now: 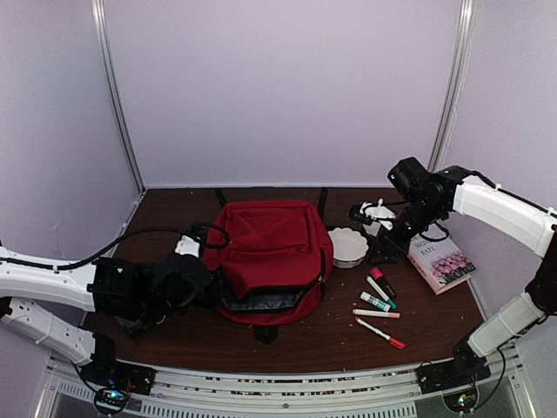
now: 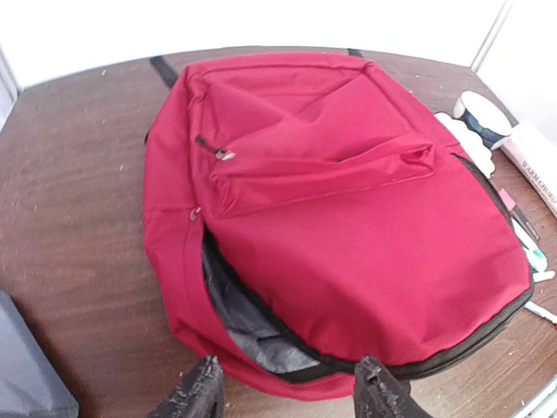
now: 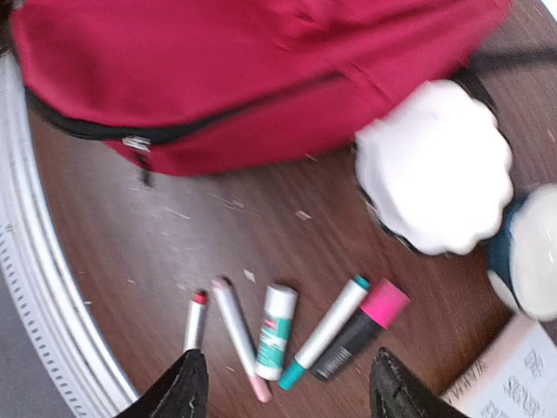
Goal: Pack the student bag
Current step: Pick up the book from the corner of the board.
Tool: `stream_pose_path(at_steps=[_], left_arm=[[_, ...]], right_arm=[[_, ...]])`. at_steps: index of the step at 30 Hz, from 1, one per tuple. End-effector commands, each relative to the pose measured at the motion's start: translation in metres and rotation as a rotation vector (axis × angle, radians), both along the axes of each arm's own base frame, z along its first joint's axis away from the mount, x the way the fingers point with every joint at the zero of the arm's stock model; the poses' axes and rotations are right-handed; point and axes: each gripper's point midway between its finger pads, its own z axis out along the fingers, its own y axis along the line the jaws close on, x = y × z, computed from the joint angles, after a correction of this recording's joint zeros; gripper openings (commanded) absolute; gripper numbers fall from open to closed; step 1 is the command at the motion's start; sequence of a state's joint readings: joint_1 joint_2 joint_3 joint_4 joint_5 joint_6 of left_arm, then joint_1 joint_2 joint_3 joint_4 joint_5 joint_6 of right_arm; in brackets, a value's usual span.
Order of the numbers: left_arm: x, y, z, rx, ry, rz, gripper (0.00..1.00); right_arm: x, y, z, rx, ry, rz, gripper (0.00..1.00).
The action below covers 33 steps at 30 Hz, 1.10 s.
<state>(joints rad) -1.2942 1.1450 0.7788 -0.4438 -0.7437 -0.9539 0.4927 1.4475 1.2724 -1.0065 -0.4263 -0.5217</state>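
Observation:
The student bag (image 1: 271, 248) is a big red backpack lying flat mid-table. Its main zipper gapes along the near edge and shows grey lining (image 2: 252, 326). My left gripper (image 1: 209, 286) sits at the bag's near-left corner. In the left wrist view the left gripper (image 2: 287, 396) is open, its fingers either side of the zipper gap and holding nothing. My right gripper (image 1: 381, 251) hovers right of the bag. The right wrist view shows it (image 3: 291, 387) open and empty above a row of pens (image 3: 287, 326).
A white scalloped bowl (image 1: 347, 246) touches the bag's right side, with a blue-and-white cup (image 3: 531, 252) behind it. A book (image 1: 442, 261) lies at the right. Several pens, a glue stick (image 3: 277, 329) and a pink-capped highlighter (image 3: 361, 326) lie near front right. A grey pouch (image 2: 26, 366) lies by the left arm.

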Motion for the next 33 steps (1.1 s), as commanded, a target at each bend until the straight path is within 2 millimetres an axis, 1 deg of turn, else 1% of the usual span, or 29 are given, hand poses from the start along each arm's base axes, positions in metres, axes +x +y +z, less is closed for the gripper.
stream_pose_path(at_steps=[1,2,4,7,8,9,10,12,14,16,23,27,30,33], left_arm=[[0.009,-0.027,0.028,-0.007,-0.083,-0.055,0.53],[0.009,-0.032,0.027,-0.005,-0.087,-0.066,0.53],[0.010,-0.042,0.025,-0.003,-0.093,-0.088,0.54],[0.011,-0.055,0.020,0.001,-0.089,-0.110,0.62],[0.011,-0.059,0.019,0.002,-0.085,-0.121,0.65],[0.011,-0.064,0.018,0.005,-0.082,-0.132,0.68],[0.012,-0.068,0.018,0.009,-0.079,-0.143,0.70],[0.011,-0.078,0.017,0.015,-0.071,-0.172,0.71],[0.010,-0.086,0.016,0.027,-0.064,-0.198,0.72],[0.009,-0.092,0.013,0.034,-0.050,-0.213,0.72],[0.005,-0.113,0.001,0.050,-0.001,-0.264,0.71],[0.005,-0.124,0.003,0.061,0.005,-0.292,0.71],[0.006,-0.129,0.004,0.082,0.007,-0.305,0.71],[0.005,-0.136,0.009,0.073,0.004,-0.324,0.71]], right_arm=[[0.042,-0.108,-0.010,-0.193,-0.050,-0.333,0.62],[0.053,-0.137,-0.015,-0.244,-0.044,-0.432,0.62],[0.061,-0.179,-0.021,-0.281,0.020,-0.552,0.63],[0.067,-0.222,-0.033,-0.225,0.169,-0.687,0.66],[0.069,-0.232,-0.038,-0.220,0.201,-0.706,0.66],[0.071,-0.245,-0.043,-0.228,0.221,-0.727,0.70],[0.073,-0.258,-0.051,-0.257,0.234,-0.745,0.73],[0.080,-0.284,-0.061,-0.317,0.223,-0.780,0.74],[0.086,-0.301,-0.067,-0.350,0.205,-0.804,0.76],[0.091,-0.312,-0.071,-0.383,0.197,-0.815,0.77],[0.107,-0.328,-0.082,-0.427,0.205,-0.821,0.81],[0.114,-0.328,-0.088,-0.406,0.241,-0.815,0.84],[0.116,-0.325,-0.094,-0.386,0.289,-0.801,0.89],[0.117,-0.323,-0.099,-0.373,0.337,-0.794,0.91]])
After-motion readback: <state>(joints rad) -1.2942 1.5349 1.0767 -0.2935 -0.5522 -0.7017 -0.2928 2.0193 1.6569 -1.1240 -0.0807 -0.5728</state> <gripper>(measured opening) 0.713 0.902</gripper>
